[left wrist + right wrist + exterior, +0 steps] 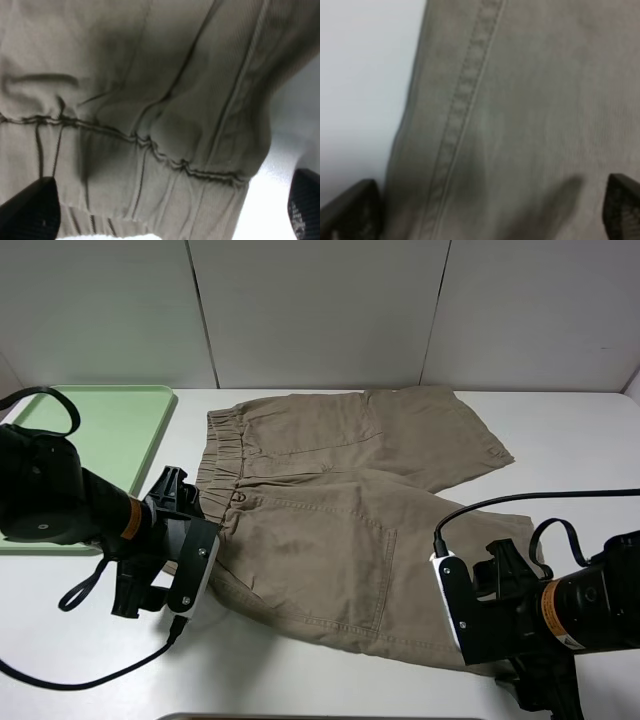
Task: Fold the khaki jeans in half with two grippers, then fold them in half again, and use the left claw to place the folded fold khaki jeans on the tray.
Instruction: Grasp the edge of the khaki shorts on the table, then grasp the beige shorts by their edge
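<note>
- Nearest, low on the right: right gripper, white panel toward the cloth, poised at the near hem of one leg of the khaki jeans.
- Seen from its wrist: fingertips spread wide, with a stitched hem and tan fabric lying between them, not clamped.
- On the left: left gripper at the near end of the gathered waistband, close to the button.
- Seen from that wrist: fingertips likewise well apart, rumpled waistband cloth between them, not pinched.
- Spread flat and unfolded across the middle of the white table: the khaki jeans, waistband toward the left, legs toward the right, patch pocket facing up.
- At the far left, near the waistband but apart from it: pale green tray, partly hidden by the left arm.
- Trailing over the table by each arm: black cables.
</note>
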Robot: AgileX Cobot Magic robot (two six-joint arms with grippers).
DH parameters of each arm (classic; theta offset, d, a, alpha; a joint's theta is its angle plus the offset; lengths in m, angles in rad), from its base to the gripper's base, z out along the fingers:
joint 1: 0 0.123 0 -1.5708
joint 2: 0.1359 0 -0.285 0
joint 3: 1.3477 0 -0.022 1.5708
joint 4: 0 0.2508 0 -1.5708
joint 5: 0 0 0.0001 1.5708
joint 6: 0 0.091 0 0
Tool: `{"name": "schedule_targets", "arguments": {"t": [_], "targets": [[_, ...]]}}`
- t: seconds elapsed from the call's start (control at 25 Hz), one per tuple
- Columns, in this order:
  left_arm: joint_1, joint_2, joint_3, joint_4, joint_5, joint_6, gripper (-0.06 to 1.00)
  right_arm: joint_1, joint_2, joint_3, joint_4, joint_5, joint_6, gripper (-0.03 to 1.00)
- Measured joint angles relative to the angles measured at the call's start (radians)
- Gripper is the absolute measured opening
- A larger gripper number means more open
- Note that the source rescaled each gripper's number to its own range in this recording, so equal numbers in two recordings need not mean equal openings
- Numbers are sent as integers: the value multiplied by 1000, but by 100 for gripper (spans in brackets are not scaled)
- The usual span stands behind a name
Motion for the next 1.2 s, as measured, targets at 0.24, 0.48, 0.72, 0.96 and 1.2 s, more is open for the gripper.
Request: {"name": "schedule_targets", "arguments": {"t": [0.24,0.48,0.72,0.96,1.2], "targets": [[0,0,-3,0,-2,-4,90,0,20,0,-31,-5,3,39],[0,0,-4,0,-3,-5,90,0,28,1,-67,6,4,10],[0,0,-6,0,-3,-6,90,0,29,1,-75,9,4,0],[0,0,-6,0,-5,3,90,0,29,1,-75,10,4,0],[0,34,-12,3,-3,8,79,0,29,1,-75,10,4,0]]}}
